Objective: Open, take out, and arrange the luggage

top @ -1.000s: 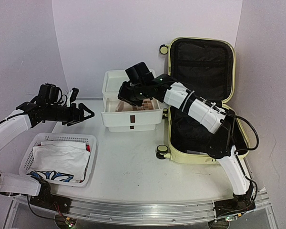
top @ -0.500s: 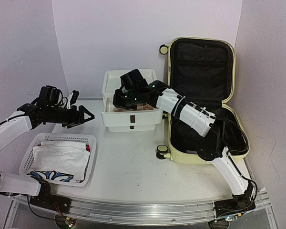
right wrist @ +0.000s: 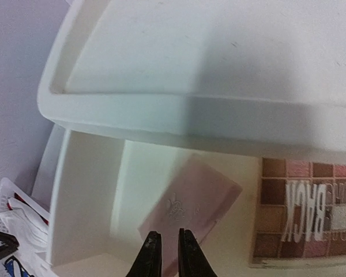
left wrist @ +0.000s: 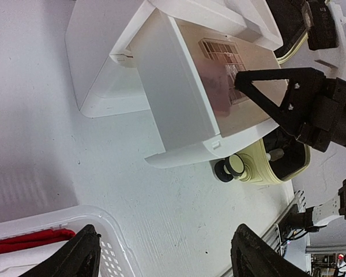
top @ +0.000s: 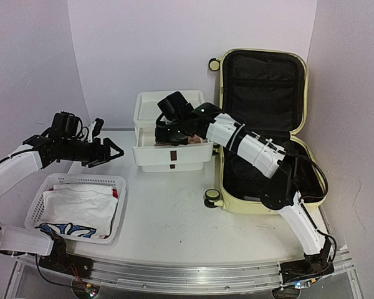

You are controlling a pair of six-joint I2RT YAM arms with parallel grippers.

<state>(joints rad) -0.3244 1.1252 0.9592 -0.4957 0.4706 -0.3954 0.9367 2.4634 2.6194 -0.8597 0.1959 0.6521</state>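
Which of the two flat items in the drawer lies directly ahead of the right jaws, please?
The plain pink packet, lying askew; the other, a chequered palette printed BACK, sits off to one side.

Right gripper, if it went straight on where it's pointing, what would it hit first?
Probably the pink flat packet in the white drawer, right ahead of the right gripper; depth is unclear.

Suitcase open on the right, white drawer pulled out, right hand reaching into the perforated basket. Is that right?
No: the right hand is over the pulled-out drawer, not the basket, which lies at the left. The right wrist view shows it. The suitcase is open on the right, as stated.
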